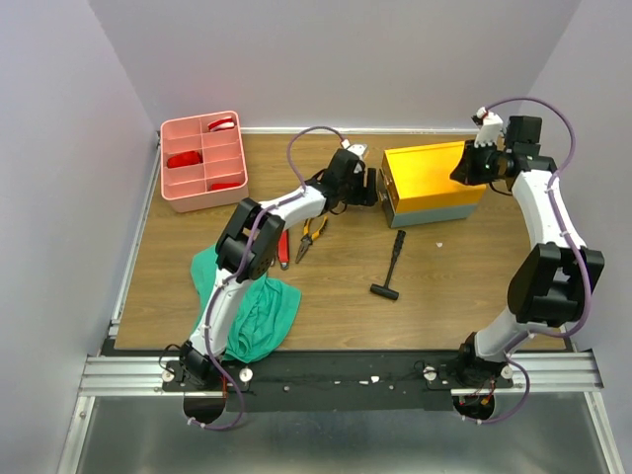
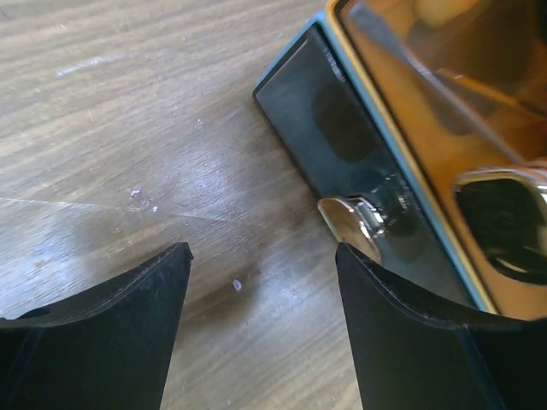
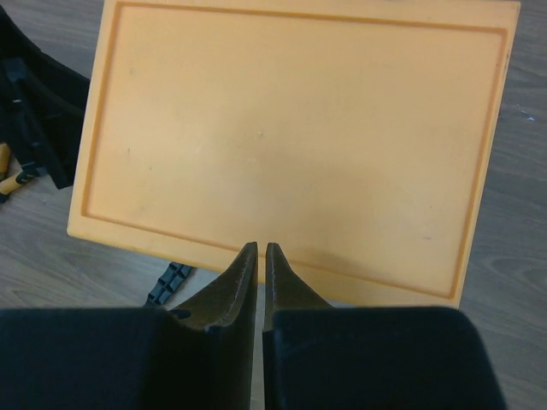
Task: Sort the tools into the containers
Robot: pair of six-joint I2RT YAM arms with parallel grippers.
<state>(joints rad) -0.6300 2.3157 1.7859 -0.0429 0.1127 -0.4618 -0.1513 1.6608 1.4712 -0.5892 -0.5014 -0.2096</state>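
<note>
The toolbox (image 1: 434, 176), yellow on top with a grey base, stands at the back middle. My left gripper (image 1: 369, 186) is open and empty at its left end. In the left wrist view my gripper (image 2: 263, 256) is low over the wood, beside the box's dark end wall and metal latch (image 2: 352, 224). My right gripper (image 1: 464, 170) is shut on the edge of the box's lid, lifting it; the yellow lid (image 3: 299, 128) fills the right wrist view beyond my gripper (image 3: 261, 248). A black hammer (image 1: 391, 265), orange-handled pliers (image 1: 311, 237) and red-handled pliers (image 1: 283, 247) lie on the table. The pink tray (image 1: 237, 168) holds red-handled tools.
A green cloth (image 1: 259, 308) lies at the front left, partly under the left arm. Grey walls close in the table at the back and both sides. A metal rail runs along the near edge.
</note>
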